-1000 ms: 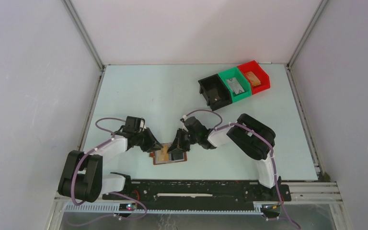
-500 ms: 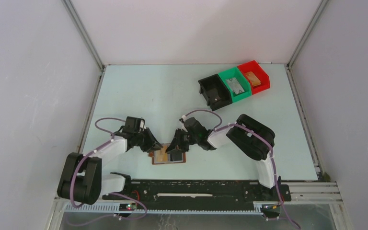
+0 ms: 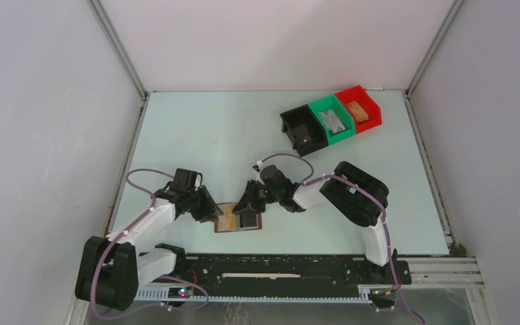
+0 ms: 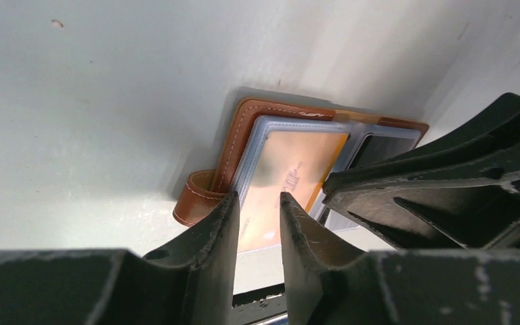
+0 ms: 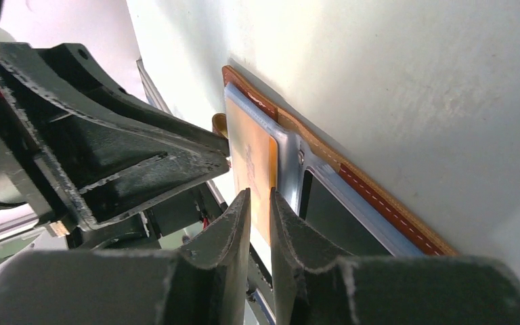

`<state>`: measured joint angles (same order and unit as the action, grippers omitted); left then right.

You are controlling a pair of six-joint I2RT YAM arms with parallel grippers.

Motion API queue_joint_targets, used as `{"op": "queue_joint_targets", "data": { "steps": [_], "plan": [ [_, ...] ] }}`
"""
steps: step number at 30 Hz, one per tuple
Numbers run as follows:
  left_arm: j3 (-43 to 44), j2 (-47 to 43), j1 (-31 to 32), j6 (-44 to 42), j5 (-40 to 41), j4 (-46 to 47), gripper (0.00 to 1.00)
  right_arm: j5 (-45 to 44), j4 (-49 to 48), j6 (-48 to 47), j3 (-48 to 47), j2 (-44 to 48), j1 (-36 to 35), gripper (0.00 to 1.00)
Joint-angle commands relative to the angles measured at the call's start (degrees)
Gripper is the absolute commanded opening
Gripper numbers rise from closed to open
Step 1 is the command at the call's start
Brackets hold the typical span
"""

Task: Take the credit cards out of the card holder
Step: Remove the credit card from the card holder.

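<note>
- Done: grey card point(image 3: 334, 121) in green bin point(image 3: 325, 101), tan card point(image 3: 359, 110) in red bin point(image 3: 372, 108) (far right)
- To do: orange card point(image 4: 291, 169) sits in open holder point(image 3: 238, 227), near middle
- Flanking it, left gripper point(image 4: 257, 217) and right gripper point(image 5: 261, 203), narrowly parted, empty

Card holder point(image 3: 227, 227) far edge partly hidden under left gripper point(image 3: 210, 211), right gripper point(image 3: 249, 208).

The left hand point(image 3: 214, 214) and the right hand point(image 3: 247, 212) are crowding the wallet point(image 3: 240, 229) from both sides, leaving only a thin gap between them above it. The far desk point(image 3: 203, 135) is lying open except where three bins point(image 3: 332, 120) are standing at the far right. The rail point(image 3: 277, 265) is bounding the near edge.
</note>
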<state>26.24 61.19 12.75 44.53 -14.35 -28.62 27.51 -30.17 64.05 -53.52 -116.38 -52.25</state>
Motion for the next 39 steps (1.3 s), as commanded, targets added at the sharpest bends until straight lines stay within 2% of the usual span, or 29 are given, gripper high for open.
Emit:
{"op": "queue_joint_targets", "data": {
  "steps": [1,8,20,28,39],
  "plan": [
    [-0.96,2.71,0.69,-0.94,-1.67,1.09,0.33,-0.5,-2.18,0.38,-0.07,1.05,-0.02,0.25],
    [-2.15,3.52,0.88,-0.32,-3.45,4.21,0.27,-0.57,-2.1,0.65,-0.1,1.07,-0.05,0.25],
    [-3.34,8.56,0.88,-0.48,-2.94,7.02,0.23,-2.47,-3.0,2.1,4.26,2.87,1.08,0.25],
    [-3.34,10.18,0.87,-0.5,-2.61,7.44,0.22,-4.9,-3.4,1.28,7.36,6.51,1.44,0.33],
    [-3.3,10.77,0.87,-0.59,-2.42,7.42,0.2,-10.25,5.75,0.45,7.37,7.48,0.95,0.33]
  ]
}}
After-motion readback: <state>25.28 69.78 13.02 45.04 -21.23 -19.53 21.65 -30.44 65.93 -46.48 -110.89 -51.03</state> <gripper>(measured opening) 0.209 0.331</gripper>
